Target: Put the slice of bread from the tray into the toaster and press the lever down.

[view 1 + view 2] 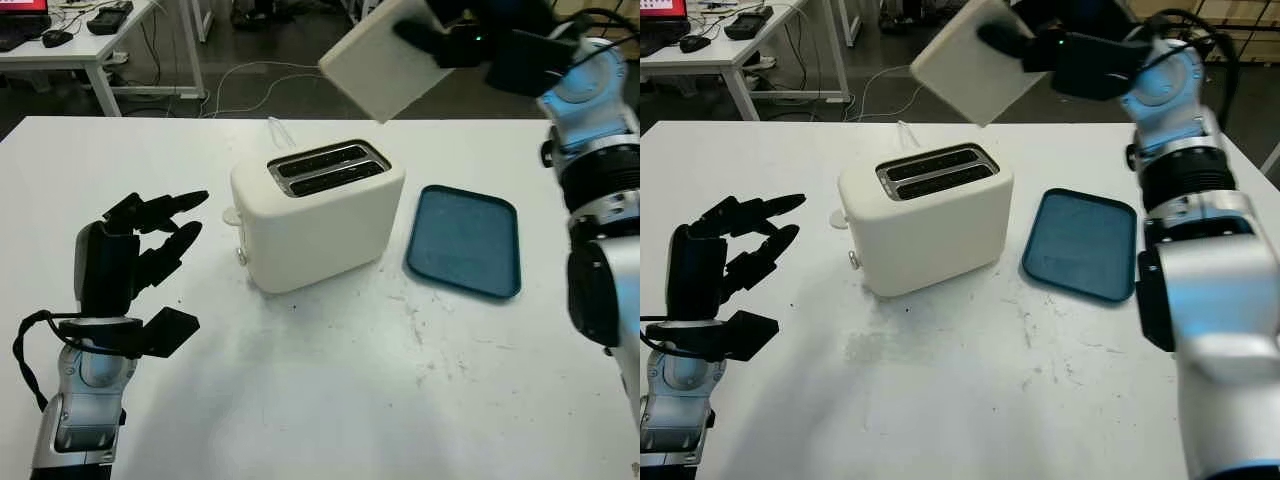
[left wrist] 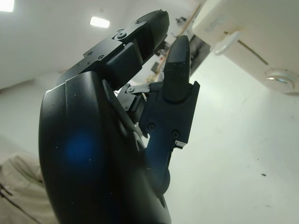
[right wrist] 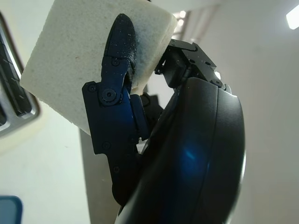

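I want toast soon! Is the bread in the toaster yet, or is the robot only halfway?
About halfway. Done: the slice of bread is off the blue tray. Happening now: the right hand holds it up in the air above the toaster. Left to do: drop it into a slot and push the lever down. The left hand is open beside the toaster.

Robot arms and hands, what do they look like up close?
Both hands, the left hand and the right hand, are black, each with three chunky jointed fingers held together by small screws. The arms are shiny silver-grey with black sections. A black cable loops beside the left wrist, and a tiny green light shines near the right hand.
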You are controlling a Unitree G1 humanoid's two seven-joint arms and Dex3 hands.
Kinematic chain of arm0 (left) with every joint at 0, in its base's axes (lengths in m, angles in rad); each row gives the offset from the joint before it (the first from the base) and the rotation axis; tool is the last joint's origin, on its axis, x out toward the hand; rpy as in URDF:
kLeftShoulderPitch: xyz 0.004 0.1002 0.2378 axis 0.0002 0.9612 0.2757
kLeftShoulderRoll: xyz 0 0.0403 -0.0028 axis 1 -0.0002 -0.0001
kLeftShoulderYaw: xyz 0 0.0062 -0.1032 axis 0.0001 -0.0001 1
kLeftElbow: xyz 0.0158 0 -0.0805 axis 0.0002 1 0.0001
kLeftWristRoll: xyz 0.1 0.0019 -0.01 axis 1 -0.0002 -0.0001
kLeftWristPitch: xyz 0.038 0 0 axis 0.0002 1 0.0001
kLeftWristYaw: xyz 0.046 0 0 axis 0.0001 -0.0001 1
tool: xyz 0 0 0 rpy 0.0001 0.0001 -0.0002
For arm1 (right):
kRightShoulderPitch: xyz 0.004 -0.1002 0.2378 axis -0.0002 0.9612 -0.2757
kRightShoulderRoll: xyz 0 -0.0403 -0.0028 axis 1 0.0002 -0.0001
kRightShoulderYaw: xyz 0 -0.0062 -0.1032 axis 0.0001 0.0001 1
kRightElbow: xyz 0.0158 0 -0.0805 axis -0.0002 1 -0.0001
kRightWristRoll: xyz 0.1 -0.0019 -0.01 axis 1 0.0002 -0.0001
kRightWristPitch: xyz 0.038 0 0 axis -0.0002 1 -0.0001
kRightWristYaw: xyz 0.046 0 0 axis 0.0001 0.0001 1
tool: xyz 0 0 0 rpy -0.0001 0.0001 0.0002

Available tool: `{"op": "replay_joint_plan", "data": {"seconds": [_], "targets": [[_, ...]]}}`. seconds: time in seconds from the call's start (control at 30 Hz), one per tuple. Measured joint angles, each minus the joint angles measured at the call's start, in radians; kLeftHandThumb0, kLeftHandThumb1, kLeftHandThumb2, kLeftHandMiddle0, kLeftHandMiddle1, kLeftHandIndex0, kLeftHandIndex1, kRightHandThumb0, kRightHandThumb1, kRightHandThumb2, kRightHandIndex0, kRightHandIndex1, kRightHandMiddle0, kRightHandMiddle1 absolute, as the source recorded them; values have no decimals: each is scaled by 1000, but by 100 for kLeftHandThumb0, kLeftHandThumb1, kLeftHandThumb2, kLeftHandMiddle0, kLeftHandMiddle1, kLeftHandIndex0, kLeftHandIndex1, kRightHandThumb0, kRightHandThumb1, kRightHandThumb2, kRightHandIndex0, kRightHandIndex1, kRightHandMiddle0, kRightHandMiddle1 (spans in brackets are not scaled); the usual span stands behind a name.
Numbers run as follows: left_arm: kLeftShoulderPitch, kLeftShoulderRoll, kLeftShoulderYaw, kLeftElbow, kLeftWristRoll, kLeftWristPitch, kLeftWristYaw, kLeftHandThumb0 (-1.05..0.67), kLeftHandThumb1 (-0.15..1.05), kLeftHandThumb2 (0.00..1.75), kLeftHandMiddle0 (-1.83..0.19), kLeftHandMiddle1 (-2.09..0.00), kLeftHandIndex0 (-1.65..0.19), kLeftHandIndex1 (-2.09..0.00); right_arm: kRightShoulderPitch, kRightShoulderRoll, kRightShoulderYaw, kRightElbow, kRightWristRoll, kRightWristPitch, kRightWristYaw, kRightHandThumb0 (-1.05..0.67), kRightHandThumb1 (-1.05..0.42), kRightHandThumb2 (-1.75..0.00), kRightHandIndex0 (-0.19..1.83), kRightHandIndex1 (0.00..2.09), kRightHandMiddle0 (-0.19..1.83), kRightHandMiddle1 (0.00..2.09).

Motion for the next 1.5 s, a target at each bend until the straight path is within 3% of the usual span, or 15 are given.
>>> {"op": "replay_joint_plan", "data": {"seconds": [0.5,0.9,1.5], "targets": [[-3,11,-2,-23,11,46,-26,-30,92,10,-63,-149,-100,-1,-14,100,58,102,-69,85,-14,-60,-92,-46,108,175,85,175],[-3,10,-3,-23,12,45,-24,-31,92,12,-62,-150,-99,0,-12,126,131,158,-184,87,-153,-53,-92,-49,103,175,74,175],[10,0,-5,-33,13,45,-15,-31,92,14,-62,-150,-97,0,6,121,176,176,-228,82,-164,-53,-92,-48,103,175,77,175]]}}
